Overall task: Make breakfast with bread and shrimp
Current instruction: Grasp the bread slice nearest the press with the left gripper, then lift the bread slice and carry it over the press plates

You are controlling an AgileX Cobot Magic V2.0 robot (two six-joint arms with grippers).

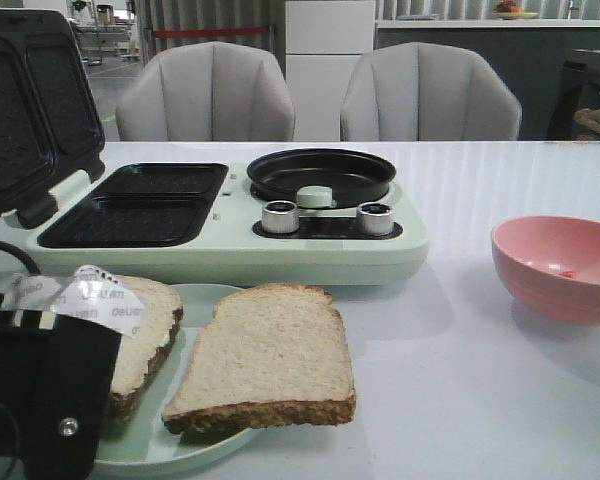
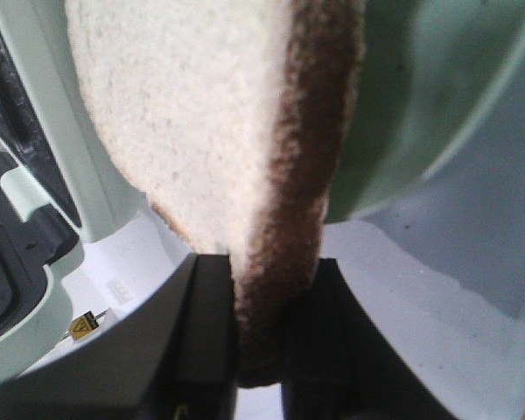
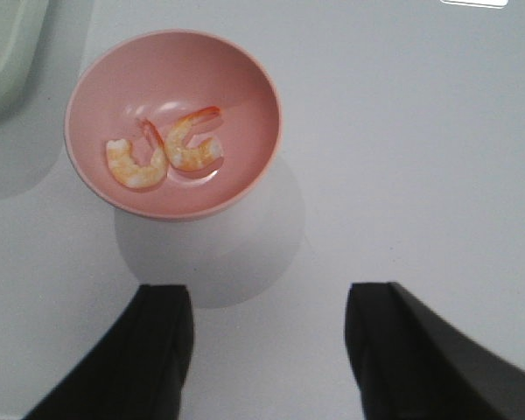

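At near left, the left gripper (image 2: 258, 337) pinches one bread slice (image 2: 219, 131) by its crust over the green plate (image 1: 195, 445); soft crumb could tear. Far right, the right gripper (image 3: 267, 350) hangs spread near the shrimp (image 3: 166, 153) in the pink bowl (image 3: 245, 83).

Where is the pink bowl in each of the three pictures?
Front view: pink bowl on the table's right side.
Left wrist view: not in it.
Right wrist view: the bowl holds two shrimp, beyond the open right gripper.
Shared landmark: the mint-green cooker.
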